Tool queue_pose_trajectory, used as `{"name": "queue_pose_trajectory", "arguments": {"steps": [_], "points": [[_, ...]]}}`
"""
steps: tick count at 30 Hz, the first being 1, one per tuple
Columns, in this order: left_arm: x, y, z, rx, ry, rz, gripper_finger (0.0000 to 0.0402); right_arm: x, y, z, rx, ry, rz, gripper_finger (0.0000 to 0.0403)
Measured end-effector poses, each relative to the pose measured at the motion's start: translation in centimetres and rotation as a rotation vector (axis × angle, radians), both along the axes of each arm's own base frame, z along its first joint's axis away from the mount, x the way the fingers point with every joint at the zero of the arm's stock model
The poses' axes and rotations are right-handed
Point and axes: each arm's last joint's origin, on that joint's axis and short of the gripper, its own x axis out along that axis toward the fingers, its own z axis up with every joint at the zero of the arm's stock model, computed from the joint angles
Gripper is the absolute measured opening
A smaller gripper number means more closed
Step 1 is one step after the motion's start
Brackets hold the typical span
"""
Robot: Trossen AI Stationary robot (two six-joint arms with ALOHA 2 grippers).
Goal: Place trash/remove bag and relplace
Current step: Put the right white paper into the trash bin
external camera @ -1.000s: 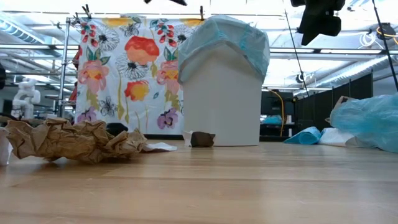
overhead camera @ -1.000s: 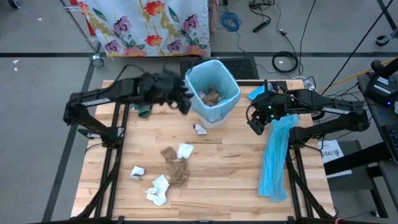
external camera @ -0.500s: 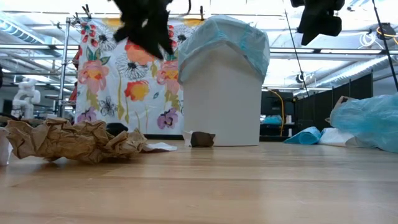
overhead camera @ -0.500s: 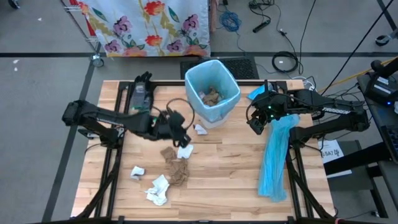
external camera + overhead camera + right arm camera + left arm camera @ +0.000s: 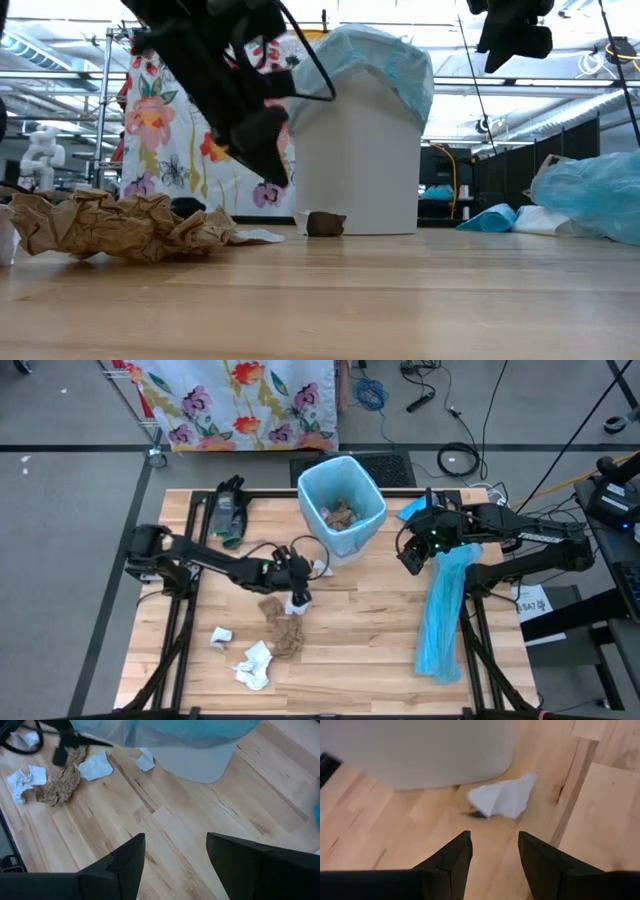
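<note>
Wooden table [image 5: 380, 650], slatted, with a floral cloth [image 5: 240, 400] hung on a rack behind it — on it a white bin [image 5: 342, 507] lined with a pale-blue bag, some trash already inside. Remaining trash is listed as follows: a small white scrap [image 5: 502, 797] just beside the bin's base; a white wad [image 5: 297, 602] and brown crumpled paper [image 5: 282, 630] mid-table; further white wads [image 5: 252, 665] nearer the front edge. Left gripper [image 5: 297, 575] is held low above the table between the bin and the mid-table pile, jaws parted with nothing between them, the white scrap lying just ahead of its fingertips [image 5: 462, 845]. Right gripper [image 5: 412, 555] is parked beside the bin over a long blue plastic strip [image 5: 440, 615], jaws wide and empty. For a clean pick, the jaws should be brought astride the scrap and lowered until the table is nearly touched before closing — thin paper is easily missed. Against the earlier frames, the left arm has been swung from beside the bin's rim down and forward to the scrap; the right arm is unchanged.
</note>
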Motion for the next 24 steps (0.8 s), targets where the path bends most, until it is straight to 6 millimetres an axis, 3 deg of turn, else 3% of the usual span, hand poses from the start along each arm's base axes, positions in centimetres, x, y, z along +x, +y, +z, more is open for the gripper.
{"name": "queue_pose_trajectory", "arguments": {"steps": [5,10,19,24], "points": [[1.0,0.5,-2.2,0.049,0.05,-0.047,0.0166,0.0,0.0,0.0,0.027,-0.006,-0.04,0.0203],[1.3,1.8,-3.0,0.153,0.069,0.056,0.0166,0.0,0.0,0.0,0.04,-0.009,-0.062,0.0203],[3.1,3.9,-4.4,0.1,-0.009,-0.027,0.0166,0.3,-0.1,0.2,0.03,-0.043,-0.072,0.0203],[3.2,4.4,-4.0,0.035,-0.03,-0.058,0.0166,0.4,-0.1,0.3,0.022,-0.06,-0.093,0.0203]]}}
